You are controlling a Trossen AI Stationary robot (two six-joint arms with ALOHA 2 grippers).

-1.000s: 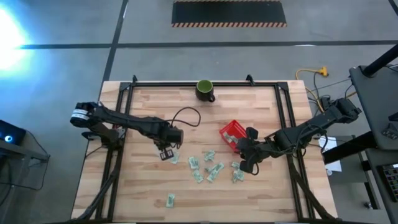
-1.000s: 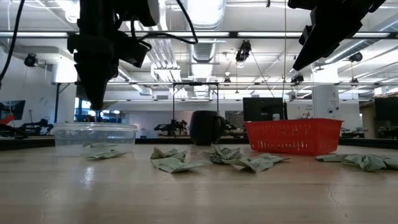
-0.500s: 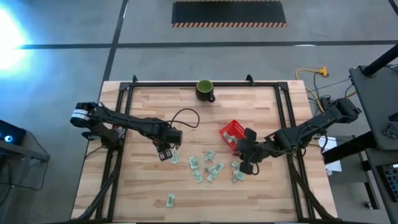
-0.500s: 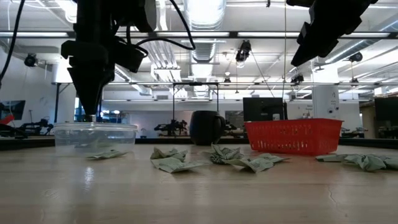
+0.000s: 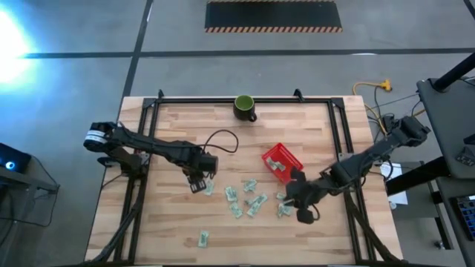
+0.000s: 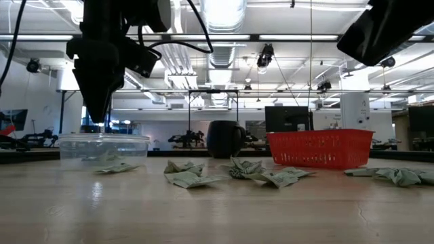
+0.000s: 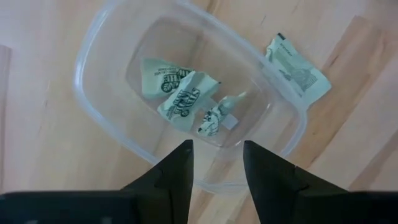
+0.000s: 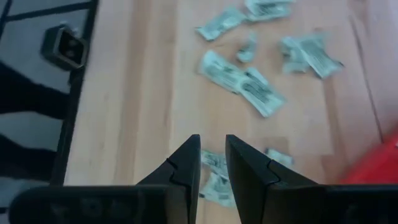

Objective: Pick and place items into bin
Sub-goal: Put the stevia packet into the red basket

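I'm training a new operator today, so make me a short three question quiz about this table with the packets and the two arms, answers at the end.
1. True or false: the clear tub under the left gripper already has packets in it.
2. Which container sits nearest the right gripper: A) green mug B) red basket C) clear tub?
3. Fill in: the left gripper's fingers are ____ and hold nothing.

Key: 1 true; 2 B; 3 open.

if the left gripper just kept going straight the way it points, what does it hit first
Probably the clear plastic tub directly below it. The left gripper hangs open over the tub, aimed near its rim, with three packets just ahead inside. Rim or tub floor first is hard to judge.
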